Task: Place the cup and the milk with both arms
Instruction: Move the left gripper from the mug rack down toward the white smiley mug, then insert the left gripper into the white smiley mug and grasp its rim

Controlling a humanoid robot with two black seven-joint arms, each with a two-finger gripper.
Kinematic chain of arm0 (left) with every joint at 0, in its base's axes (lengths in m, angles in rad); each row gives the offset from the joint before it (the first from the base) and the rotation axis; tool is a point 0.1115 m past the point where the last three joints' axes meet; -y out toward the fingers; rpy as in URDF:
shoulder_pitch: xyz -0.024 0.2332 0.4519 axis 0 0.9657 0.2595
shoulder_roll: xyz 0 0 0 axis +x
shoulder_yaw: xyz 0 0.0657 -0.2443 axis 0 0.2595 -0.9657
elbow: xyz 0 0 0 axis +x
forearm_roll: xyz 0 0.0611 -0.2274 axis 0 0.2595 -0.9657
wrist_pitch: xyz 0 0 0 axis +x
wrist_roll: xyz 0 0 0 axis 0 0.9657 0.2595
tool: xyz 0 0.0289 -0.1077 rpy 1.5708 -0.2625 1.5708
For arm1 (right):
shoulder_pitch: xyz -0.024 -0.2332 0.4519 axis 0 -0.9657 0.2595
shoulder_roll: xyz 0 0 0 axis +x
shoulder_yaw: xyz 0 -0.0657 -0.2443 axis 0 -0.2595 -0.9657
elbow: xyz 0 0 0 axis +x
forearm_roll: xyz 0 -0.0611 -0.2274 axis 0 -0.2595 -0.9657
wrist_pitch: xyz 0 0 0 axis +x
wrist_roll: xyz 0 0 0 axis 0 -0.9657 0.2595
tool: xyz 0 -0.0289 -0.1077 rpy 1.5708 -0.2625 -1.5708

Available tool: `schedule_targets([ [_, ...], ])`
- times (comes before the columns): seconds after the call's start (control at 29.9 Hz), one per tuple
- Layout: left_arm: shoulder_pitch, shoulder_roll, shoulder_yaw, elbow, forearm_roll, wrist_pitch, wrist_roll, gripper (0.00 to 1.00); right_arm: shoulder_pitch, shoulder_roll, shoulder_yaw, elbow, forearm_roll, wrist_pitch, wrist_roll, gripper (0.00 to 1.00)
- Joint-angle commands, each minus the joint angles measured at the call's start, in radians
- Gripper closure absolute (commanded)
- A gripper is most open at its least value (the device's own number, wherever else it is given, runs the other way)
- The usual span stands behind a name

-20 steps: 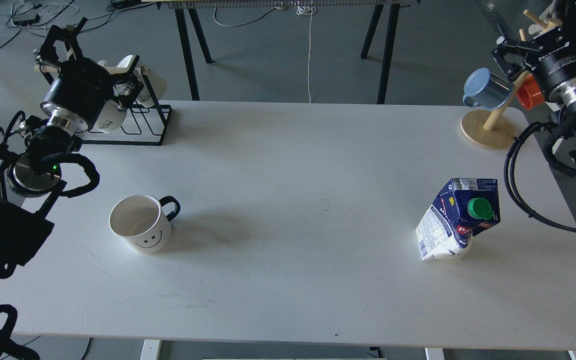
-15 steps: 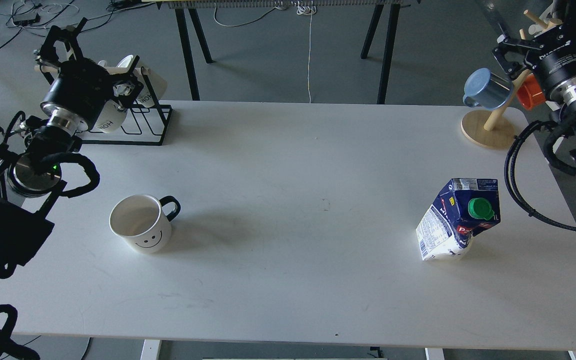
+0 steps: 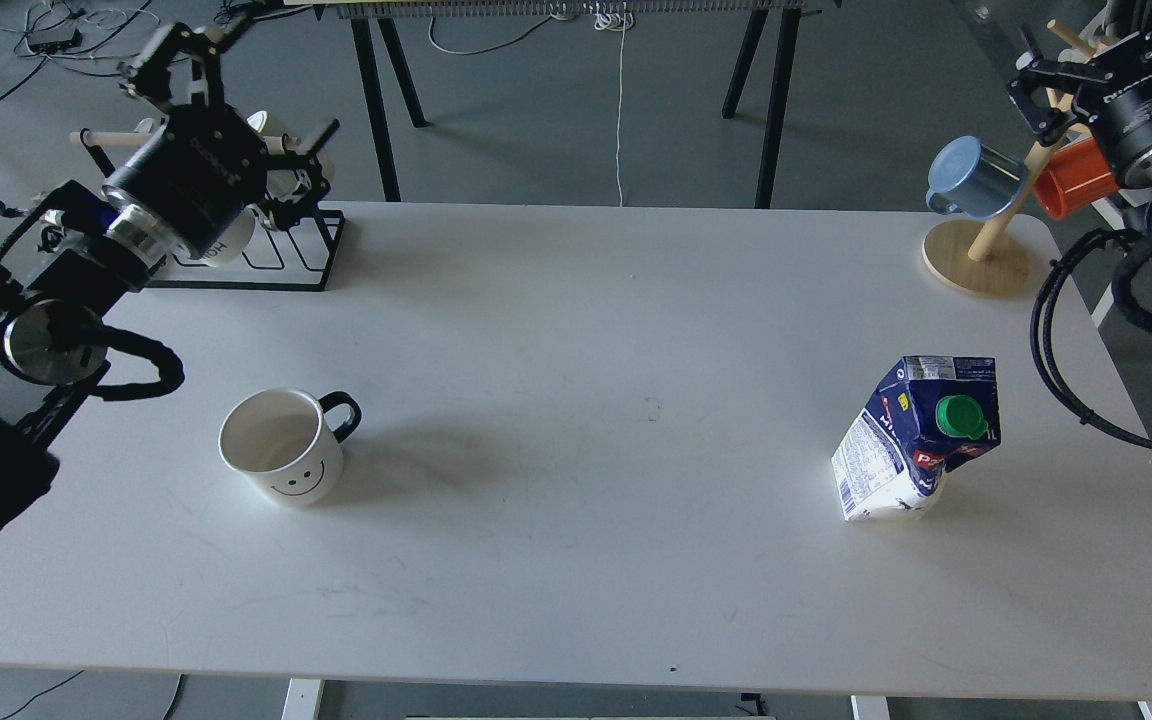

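Note:
The cup (image 3: 281, 450), a white mug with a black handle and a smiley face, stands upright on the left part of the white table (image 3: 576, 330), handle to the right. The milk (image 3: 916, 440), a dented blue and white carton with a green cap, stands upright on the right part. My left gripper (image 3: 236, 95) is open and empty, raised above the table's back left corner, well behind the cup. My right gripper (image 3: 1076, 50) is open and empty, high at the far right, well behind the milk.
A black wire rack (image 3: 271, 255) with cream lettered mugs stands at the back left, right under my left gripper. A wooden mug tree (image 3: 976, 262) holds a blue mug (image 3: 976, 180) and an orange mug (image 3: 1071, 180) at the back right, beside my right gripper.

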Motion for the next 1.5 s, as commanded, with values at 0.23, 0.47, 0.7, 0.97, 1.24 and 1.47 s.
schedule_targets([
  [0.23, -0.035, 0.103, 0.053, -0.061, 0.284, 0.031, 0.002, 0.01, -0.012, -0.008, 0.001, 0.032, 0.000, 0.000, 0.000, 0.01],
  [0.47, -0.049, 0.108, 0.057, -0.089, 0.282, 0.078, 0.002, 0.01, -0.013, -0.008, 0.002, 0.027, 0.000, 0.000, 0.000, 0.01],
  [0.7, -0.037, 0.287, 0.094, -0.145, 0.322, -0.002, -0.019, 0.06, -0.018, 0.006, 0.027, 0.025, 0.000, 0.000, 0.003, 0.01],
  [0.97, -0.028, 0.427, 0.119, -0.297, 0.880, -0.068, -0.170, 0.13, -0.024, 0.052, 0.063, 0.027, 0.000, 0.000, 0.003, 0.01],
  [1.24, -0.025, 0.462, 0.198, -0.354, 1.296, -0.068, -0.158, 0.26, -0.062, 0.047, 0.102, 0.027, 0.006, 0.000, 0.000, 0.01],
  [1.47, -0.020, 0.510, 0.218, -0.331, 1.543, -0.068, -0.161, 0.22, -0.079, 0.043, 0.126, 0.029, 0.006, 0.000, 0.001, 0.01],
])
